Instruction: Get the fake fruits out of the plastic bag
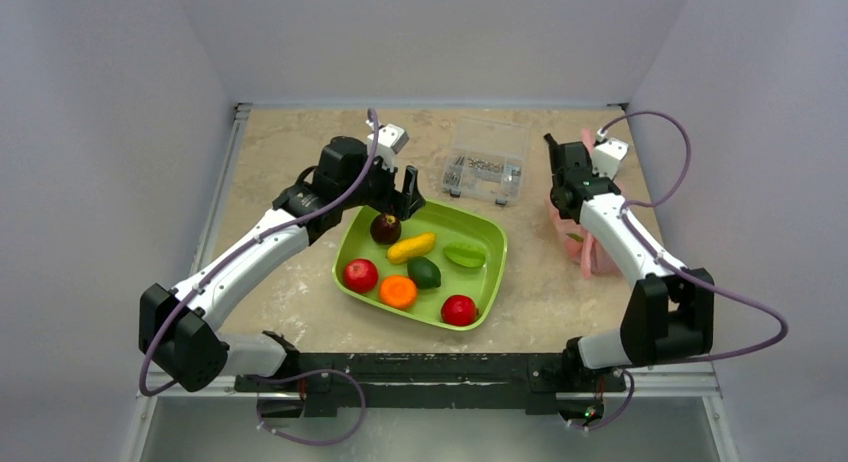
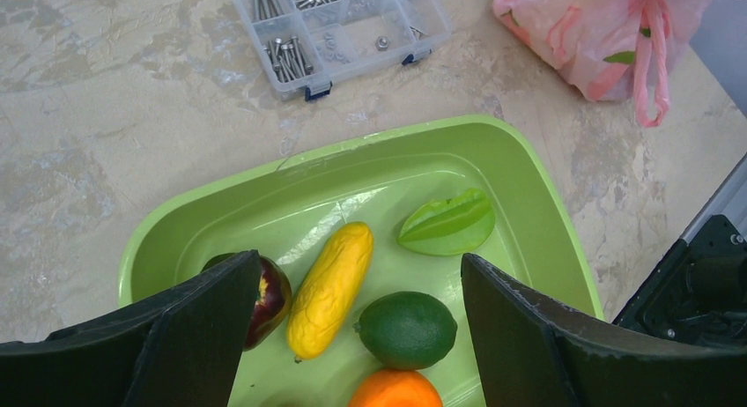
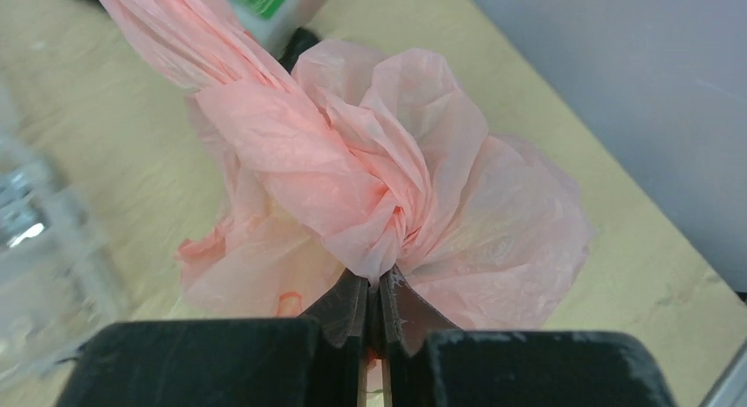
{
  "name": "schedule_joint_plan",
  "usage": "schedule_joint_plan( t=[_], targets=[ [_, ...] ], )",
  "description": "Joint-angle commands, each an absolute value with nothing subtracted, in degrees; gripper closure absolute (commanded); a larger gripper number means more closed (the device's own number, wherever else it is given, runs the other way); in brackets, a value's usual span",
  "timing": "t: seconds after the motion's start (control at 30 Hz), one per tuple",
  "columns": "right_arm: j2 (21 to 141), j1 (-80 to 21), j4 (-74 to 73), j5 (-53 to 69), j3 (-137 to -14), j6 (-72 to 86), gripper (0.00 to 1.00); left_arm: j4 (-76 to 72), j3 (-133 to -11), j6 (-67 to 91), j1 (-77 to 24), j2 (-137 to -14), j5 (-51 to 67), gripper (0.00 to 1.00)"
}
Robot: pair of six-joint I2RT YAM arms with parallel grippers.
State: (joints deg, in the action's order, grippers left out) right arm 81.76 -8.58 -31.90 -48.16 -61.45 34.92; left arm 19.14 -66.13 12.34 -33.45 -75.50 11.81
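Observation:
The pink plastic bag (image 3: 352,178) lies crumpled at the table's right side, largely behind my right arm in the top view (image 1: 590,250). It also shows in the left wrist view (image 2: 581,28). My right gripper (image 3: 380,288) is shut on a twisted bunch of the bag; in the top view the gripper (image 1: 562,187) is over the bag's far end. A small green patch (image 2: 621,57) shows through the plastic. The banana, grape bunch and lime-green fruit are hidden. My left gripper (image 2: 361,259) is open and empty above the green tray's far left part (image 1: 405,194).
The green tray (image 1: 345,282) holds a dark red fruit (image 1: 385,227), a stubby yellow fruit (image 1: 411,247), a green starfruit (image 1: 465,254), a dark lime (image 1: 424,272), an orange (image 1: 398,291) and two red fruits. A clear parts box (image 1: 485,172) stands behind the tray.

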Motion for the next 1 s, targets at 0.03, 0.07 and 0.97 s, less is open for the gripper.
schedule_joint_plan(
  t=[0.03,0.07,0.97],
  targets=[
    [75.3,-13.2,-33.2,-38.3,-58.6,35.5,1.0,19.9,-68.1,10.4,-34.3,-73.4,11.4,0.16],
    [74.6,-14.0,-33.4,-36.9,-58.0,35.5,1.0,20.1,-68.2,10.2,-34.4,-73.5,11.2,0.16],
    [51.5,-16.7,-26.3,-7.9,-41.9,30.9,0.99,8.3,-61.7,12.2,-45.7,-73.2,6.1,0.12]
  ],
)
